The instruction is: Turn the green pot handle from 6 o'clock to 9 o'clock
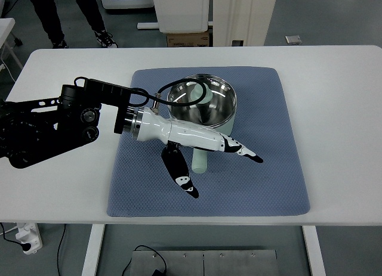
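1. While the left hand (pixel 206 154) hovers over the mat (pixel 268 168), the pot (pixel 202 102) stands on the upper middle of this mat, on the table (pixel 334 109).
2. Its handle (pixel 200 161) is pale green and points toward the robot, so it is at about 6 o'clock; the turn to 9 o'clock is not yet done.
3. I judge the pot as stiff and rather light: the bowl is shiny metal and seems to have a round pale green piece within its rim, though reflections make this not fully sure.
4. Such metal is slippery, so the bowl is a poor place to take hold of.
5. The handle is the better place, because it is long, matte and gives leverage for the turning.
6. The textured mat may drag under the pot, so it could shift rather than turn cleanly.
7. The fingers (pixel 242 149) are spread out and grasp nothing.
8. The handle passes under the hand, and its end shows between the long fingers, which point right, and the other digit, which points down.
9. I cannot tell whether the hand touches the handle or is only above it.
10. The right hand is not visible.
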Robot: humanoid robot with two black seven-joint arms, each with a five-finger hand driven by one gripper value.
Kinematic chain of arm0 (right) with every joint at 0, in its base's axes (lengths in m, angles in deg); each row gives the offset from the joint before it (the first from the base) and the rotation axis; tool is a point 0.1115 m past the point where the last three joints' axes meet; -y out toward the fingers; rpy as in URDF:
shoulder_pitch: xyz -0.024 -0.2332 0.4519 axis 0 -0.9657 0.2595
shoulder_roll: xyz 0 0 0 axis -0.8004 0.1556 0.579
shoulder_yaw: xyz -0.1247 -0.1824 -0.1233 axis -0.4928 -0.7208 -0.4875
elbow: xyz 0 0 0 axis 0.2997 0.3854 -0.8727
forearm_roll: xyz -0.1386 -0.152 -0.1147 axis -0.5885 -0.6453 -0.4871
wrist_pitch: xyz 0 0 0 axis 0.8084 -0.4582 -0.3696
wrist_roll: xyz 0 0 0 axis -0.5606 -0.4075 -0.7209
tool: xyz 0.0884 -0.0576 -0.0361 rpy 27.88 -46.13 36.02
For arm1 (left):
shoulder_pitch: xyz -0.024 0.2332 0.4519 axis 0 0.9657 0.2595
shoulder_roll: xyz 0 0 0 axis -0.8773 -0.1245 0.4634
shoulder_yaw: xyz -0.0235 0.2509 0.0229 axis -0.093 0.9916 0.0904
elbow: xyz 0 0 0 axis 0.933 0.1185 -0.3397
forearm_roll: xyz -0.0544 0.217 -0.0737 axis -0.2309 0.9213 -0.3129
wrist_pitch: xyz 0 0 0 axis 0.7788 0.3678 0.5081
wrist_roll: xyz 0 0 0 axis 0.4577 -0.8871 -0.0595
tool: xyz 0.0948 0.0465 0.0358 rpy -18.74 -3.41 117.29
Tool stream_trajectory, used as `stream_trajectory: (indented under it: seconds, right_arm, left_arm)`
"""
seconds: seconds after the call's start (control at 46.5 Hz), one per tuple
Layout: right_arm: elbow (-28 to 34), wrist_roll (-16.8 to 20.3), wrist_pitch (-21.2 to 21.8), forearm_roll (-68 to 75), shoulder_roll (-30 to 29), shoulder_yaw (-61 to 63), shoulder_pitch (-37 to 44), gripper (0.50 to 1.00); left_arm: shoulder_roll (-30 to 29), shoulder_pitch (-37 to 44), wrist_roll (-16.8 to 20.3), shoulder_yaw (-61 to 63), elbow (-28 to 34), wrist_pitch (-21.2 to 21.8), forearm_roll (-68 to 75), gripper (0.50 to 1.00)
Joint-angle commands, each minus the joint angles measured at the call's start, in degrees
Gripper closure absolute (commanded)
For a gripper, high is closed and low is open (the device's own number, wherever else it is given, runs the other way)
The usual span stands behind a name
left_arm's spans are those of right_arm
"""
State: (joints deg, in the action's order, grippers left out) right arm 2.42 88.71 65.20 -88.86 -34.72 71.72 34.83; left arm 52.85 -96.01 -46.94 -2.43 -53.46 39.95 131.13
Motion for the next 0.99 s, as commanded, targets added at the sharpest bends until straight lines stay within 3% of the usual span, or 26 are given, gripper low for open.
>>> stream_trajectory:
  seconds: [0.0,0.28,0.968]
  right_arm:
    - [0.0,0.0,0.0,0.0,0.0,0.0,0.0,0.500]
    - [0.0,0.0,0.0,0.0,0.0,0.0,0.0,0.500]
    - [0.0,0.0,0.0,0.0,0.0,0.0,0.0,0.500]
  left_arm:
    - [1.3,0.1,0.1,0.3,0.5,0.0,2.1,0.500]
    - [3.0,-0.2,0.3,3.3,1.0,-2.4,7.9,0.500]
    - [3.9,-2.0,0.2,2.9,4.1,-2.7,11.5,0.500]
